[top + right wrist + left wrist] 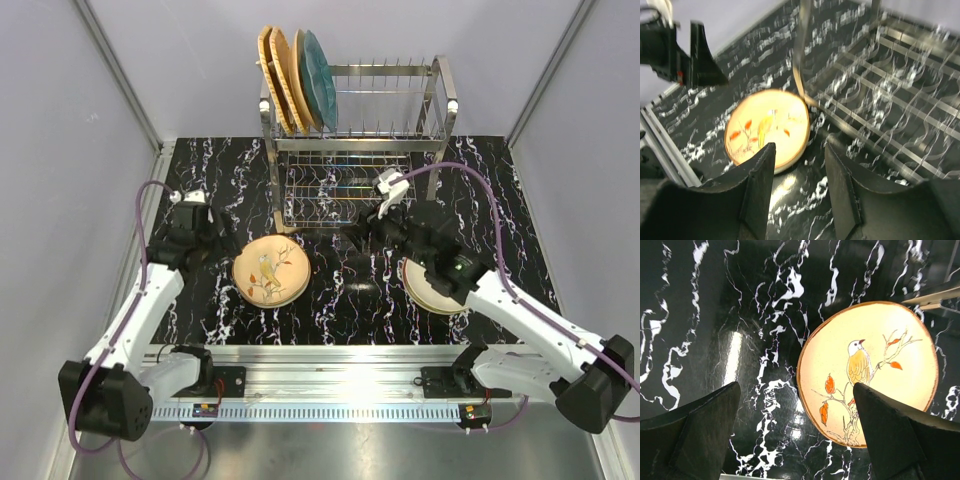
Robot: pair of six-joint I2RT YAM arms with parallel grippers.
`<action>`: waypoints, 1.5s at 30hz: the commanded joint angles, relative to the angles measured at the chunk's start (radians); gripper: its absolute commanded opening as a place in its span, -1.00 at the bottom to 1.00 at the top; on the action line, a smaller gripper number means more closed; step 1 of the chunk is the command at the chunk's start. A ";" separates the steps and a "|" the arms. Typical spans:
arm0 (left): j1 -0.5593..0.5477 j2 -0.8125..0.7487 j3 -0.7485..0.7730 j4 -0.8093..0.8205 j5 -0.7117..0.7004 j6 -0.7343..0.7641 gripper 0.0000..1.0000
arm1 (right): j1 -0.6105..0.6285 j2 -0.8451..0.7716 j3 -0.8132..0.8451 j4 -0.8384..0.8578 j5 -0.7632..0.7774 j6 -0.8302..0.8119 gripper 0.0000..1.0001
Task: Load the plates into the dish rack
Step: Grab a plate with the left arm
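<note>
No writing or brand marks can be read. The tall two-tier steel wire dish rack (400,110) stands at the far side of the black white-veined marble desk (340,300), its long axis running left to right. At the left end of its top tier four plates stand on edge, leaning left: three orange woven plates (272,70) and one teal plate (316,66). A cream bird-and-branch plate (271,271) lies flat, face up, near the front left of the rack. A cream plate stack (432,292) lies flat under the right arm, its count hidden. The left pincer (796,386) hangs above the desk beside the bird plate, fingers spread wide, empty. The right pincer (800,145) is parted and empty, near the lower shelf.
</note>
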 commanded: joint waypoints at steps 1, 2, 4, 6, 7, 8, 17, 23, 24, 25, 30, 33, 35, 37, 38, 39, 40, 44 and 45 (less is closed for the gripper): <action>0.005 0.067 0.063 -0.026 0.071 -0.019 0.98 | 0.007 0.014 -0.058 0.043 -0.002 0.086 0.02; 0.005 0.079 0.072 -0.029 0.088 -0.030 0.98 | 0.007 0.023 -0.068 0.043 -0.004 0.095 0.02; 0.005 0.099 0.069 -0.020 0.139 -0.059 0.98 | 0.007 0.037 -0.103 0.098 -0.013 0.115 -0.03; 0.005 0.099 0.049 0.007 0.141 -0.085 0.97 | 0.007 0.037 -0.130 0.134 -0.018 0.125 -0.04; 0.005 0.098 0.037 0.021 0.174 -0.113 0.95 | 0.007 0.036 -0.149 0.150 -0.019 0.126 -0.04; 0.005 0.096 0.004 0.036 0.180 -0.130 0.94 | 0.007 0.036 -0.155 0.155 -0.019 0.126 -0.05; 0.003 0.058 -0.188 0.254 0.225 -0.334 0.72 | 0.007 0.046 -0.209 0.181 -0.019 0.123 -0.15; 0.003 0.050 -0.250 0.273 0.153 -0.354 0.67 | 0.007 0.074 -0.213 0.186 -0.024 0.125 -0.20; 0.003 0.053 -0.258 0.286 0.153 -0.354 0.67 | 0.007 0.076 -0.212 0.187 -0.025 0.125 -0.26; 0.003 0.053 -0.262 0.293 0.153 -0.354 0.67 | 0.009 0.074 -0.213 0.187 -0.022 0.125 -0.28; 0.003 0.052 -0.305 0.340 0.157 -0.351 0.61 | 0.007 0.057 -0.235 0.198 0.024 0.126 -0.40; 0.003 0.047 -0.319 0.360 0.165 -0.355 0.58 | 0.007 0.054 -0.236 0.203 0.022 0.128 -0.44; 0.003 0.038 -0.331 0.372 0.173 -0.359 0.57 | 0.007 0.059 -0.236 0.203 0.027 0.131 -0.44; 0.003 0.024 -0.336 0.383 0.180 -0.359 0.52 | 0.007 0.056 -0.242 0.206 0.040 0.132 -0.46; 0.003 0.016 -0.337 0.388 0.180 -0.359 0.46 | 0.007 0.054 -0.244 0.209 0.054 0.134 -0.49; 0.003 0.012 -0.339 0.388 0.185 -0.362 0.42 | 0.007 0.054 -0.249 0.210 0.057 0.132 -0.51; 0.003 0.010 -0.346 0.392 0.188 -0.365 0.38 | 0.007 0.057 -0.247 0.210 0.053 0.134 -0.52; 0.002 0.018 -0.362 0.405 0.210 -0.372 0.25 | 0.006 0.065 -0.242 0.207 0.039 0.132 -0.56; 0.002 0.016 -0.366 0.411 0.219 -0.374 0.25 | 0.007 0.066 -0.239 0.201 0.037 0.132 -0.57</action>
